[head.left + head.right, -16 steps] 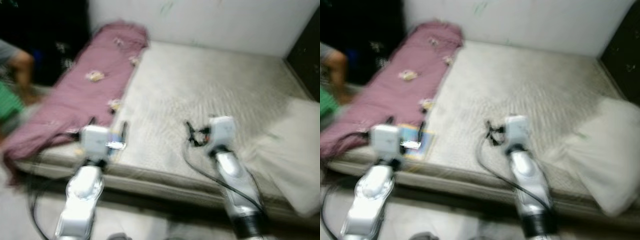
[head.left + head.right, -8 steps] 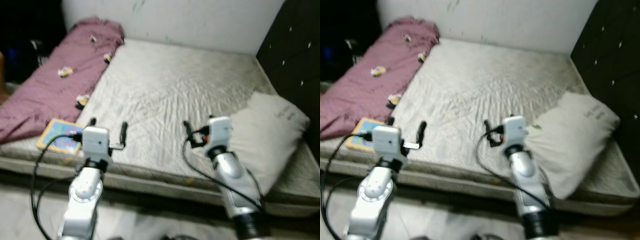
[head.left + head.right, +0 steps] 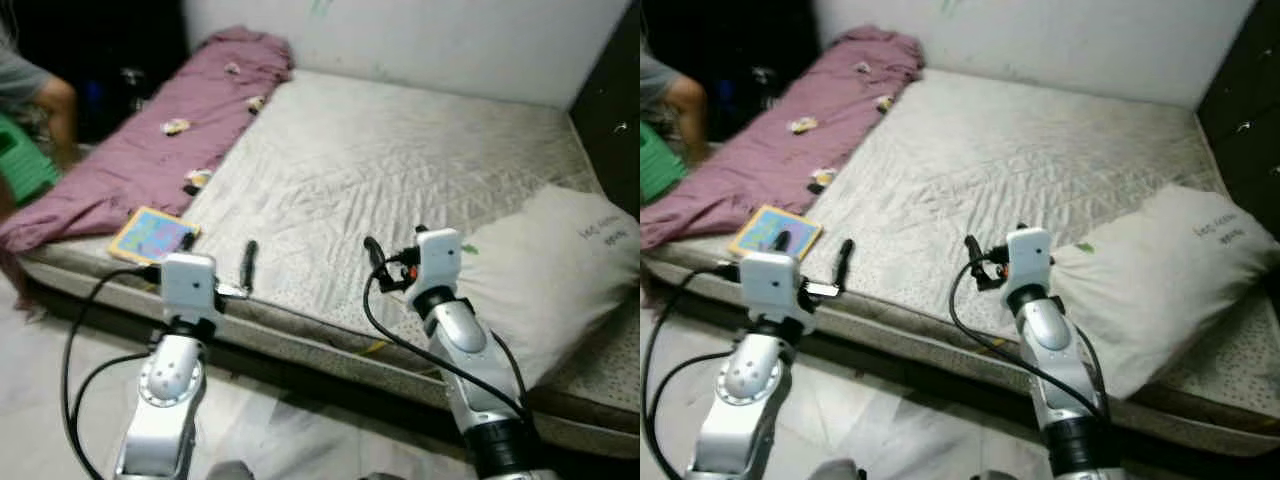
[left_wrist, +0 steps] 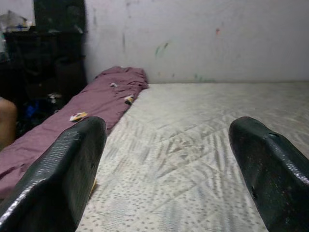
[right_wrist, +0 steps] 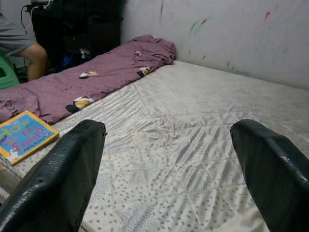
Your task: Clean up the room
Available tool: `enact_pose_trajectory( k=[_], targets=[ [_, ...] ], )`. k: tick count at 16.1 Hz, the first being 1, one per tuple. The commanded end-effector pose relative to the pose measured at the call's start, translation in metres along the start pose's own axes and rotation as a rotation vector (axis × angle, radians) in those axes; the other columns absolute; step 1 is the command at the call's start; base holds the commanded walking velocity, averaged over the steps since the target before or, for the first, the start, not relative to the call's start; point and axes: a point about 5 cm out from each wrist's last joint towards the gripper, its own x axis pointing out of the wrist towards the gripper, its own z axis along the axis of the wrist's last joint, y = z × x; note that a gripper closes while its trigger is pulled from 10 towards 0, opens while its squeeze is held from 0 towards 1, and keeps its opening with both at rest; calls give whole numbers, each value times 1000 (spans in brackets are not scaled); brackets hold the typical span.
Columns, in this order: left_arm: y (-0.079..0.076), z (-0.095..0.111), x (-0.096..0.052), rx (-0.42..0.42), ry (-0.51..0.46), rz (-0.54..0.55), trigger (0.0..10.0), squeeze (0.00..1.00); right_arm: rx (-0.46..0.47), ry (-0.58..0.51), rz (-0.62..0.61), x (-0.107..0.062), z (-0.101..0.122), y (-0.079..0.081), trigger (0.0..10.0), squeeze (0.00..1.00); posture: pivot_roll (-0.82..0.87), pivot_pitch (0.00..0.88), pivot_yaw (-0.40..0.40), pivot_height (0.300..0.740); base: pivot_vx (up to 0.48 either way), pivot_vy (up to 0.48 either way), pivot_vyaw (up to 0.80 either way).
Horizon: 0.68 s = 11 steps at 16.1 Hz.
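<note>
Visible person (image 3: 30, 95) beside quilted mattress (image 3: 400, 170)

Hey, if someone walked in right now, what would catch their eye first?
The wide bare mattress, with a maroon blanket bunched along its left side. A colourful picture book lies at the near left corner by the blanket, and a white pillow sits at the right edge.

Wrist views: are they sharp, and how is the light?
Left wrist view: black fingers close and soft, purple blanket fairly clear, dark corner behind it. Right wrist view: colourful book readable, white wall evenly lit, no glare.
</note>
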Motion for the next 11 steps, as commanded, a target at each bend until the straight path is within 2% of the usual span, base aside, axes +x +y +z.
enact_pose_trajectory(
  k=[1, 6, 11],
  targets=[
    [0, 4, 3, 1, -17, -14, 10000, 0, 5, -3, -9, 1, 2, -3, 10000, 0, 5, 15, -47, 740, 244, 0, 0],
    [-1, 4, 3, -1, -21, -17, 10000, 0, 1, -3, -7, 1, 2, -3, 10000, 0, 5, 14, -49, 740, 253, 0, 0],
    [-1, 4, 3, -3, -19, -23, 10000, 0, 6, -2, -10, 2, 2, -3, 10000, 0, 4, 13, -47, 740, 286, 0, -750]
  ],
)
